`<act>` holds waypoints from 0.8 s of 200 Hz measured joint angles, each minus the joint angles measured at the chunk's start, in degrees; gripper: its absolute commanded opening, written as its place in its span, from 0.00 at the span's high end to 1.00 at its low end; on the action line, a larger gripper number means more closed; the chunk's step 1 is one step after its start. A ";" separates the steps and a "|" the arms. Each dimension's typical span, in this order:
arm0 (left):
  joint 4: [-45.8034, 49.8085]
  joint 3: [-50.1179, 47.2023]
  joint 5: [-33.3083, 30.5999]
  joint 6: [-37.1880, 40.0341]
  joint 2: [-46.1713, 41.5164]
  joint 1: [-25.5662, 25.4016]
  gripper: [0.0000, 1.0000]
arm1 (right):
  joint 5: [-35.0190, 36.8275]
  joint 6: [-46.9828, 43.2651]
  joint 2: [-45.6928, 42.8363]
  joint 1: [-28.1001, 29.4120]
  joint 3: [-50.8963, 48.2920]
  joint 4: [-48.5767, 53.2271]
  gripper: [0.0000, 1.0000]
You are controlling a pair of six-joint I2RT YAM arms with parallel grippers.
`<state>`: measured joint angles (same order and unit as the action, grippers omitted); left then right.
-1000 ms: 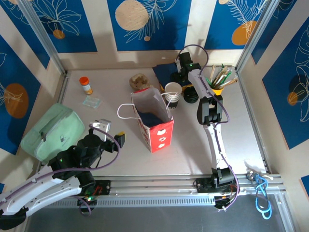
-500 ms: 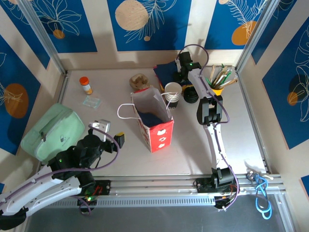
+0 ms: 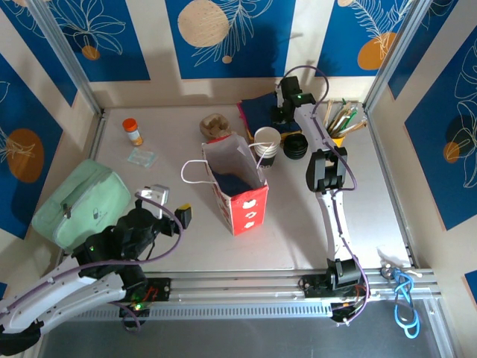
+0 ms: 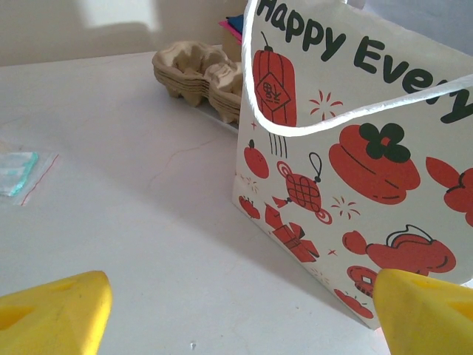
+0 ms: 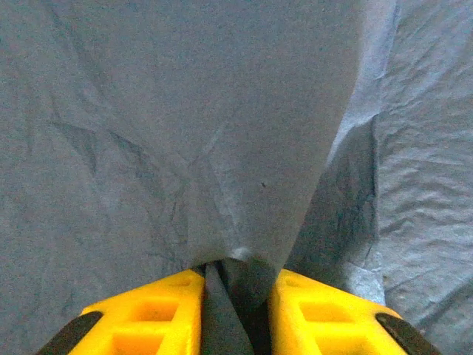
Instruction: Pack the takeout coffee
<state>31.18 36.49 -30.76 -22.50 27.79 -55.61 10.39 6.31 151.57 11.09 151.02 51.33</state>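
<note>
Red-and-white paper bag (image 4: 355, 185) reads "Happy Eve…"; left claw (image 4: 236, 307) gapes wide, right claw (image 5: 235, 290) pinches a navy napkin (image 5: 185, 111).

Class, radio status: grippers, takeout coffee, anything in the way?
Left gripper open beside paper bag. Right gripper shut on blue tissue sheet. Takeout coffee on table, not held. Cup stack between black lids and bag.

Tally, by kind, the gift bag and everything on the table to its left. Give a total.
Gift bag: 1
Orange-capped bottle: 1
Clear sachet: 1
Green pouch: 1
Total: 4
</note>
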 measured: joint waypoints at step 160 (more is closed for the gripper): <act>0.68 0.66 -0.42 -0.22 -0.74 0.00 0.10 | -5.97 6.84 -12.07 -2.38 1.44 2.89 0.97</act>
<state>31.86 37.15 -31.18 -22.72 27.05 -55.61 4.43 13.15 139.50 8.71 152.46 54.22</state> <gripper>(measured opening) 0.905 0.063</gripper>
